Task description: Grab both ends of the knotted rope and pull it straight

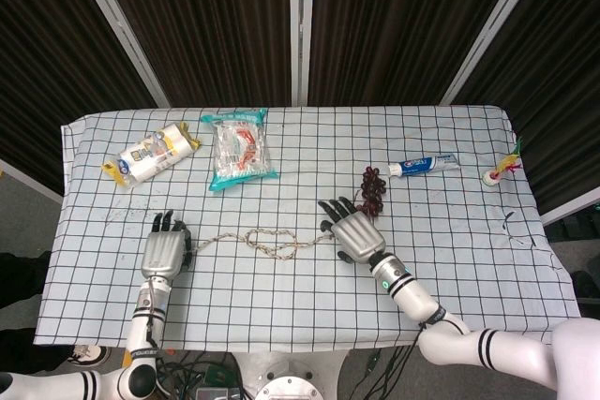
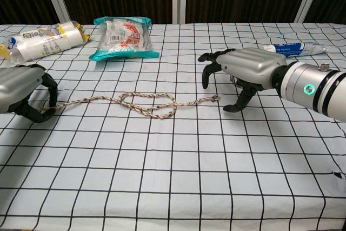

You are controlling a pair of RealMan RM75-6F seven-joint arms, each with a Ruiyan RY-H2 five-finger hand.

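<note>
The knotted rope [image 2: 146, 104] lies flat on the checked tablecloth [image 2: 178, 177], and its long axis runs from the left hand [image 2: 24, 93] to the right hand [image 2: 246, 71], across the front of the robot. The loose knot sits about in the middle between both hands. The left hand has its fingers curled down over the left end of the rope, and the end disappears under the fingertips; I cannot tell for sure if it is really pinched. The right hand hovers with fingers bent and apart, it holds nothing, and the right end of the rope lies just beside its thumb, not touching as far as I see. Behind the right hand is a bunch of dark grapes [image 1: 372, 189], and further a toothpaste tube [image 1: 424, 166] in white and blue; its writing is too small to read. Behind the left hand lies a yellow and white packet [image 1: 150, 155], and between both hands, further back, a teal clear bag [image 1: 241, 147] with red and white contents.
</note>
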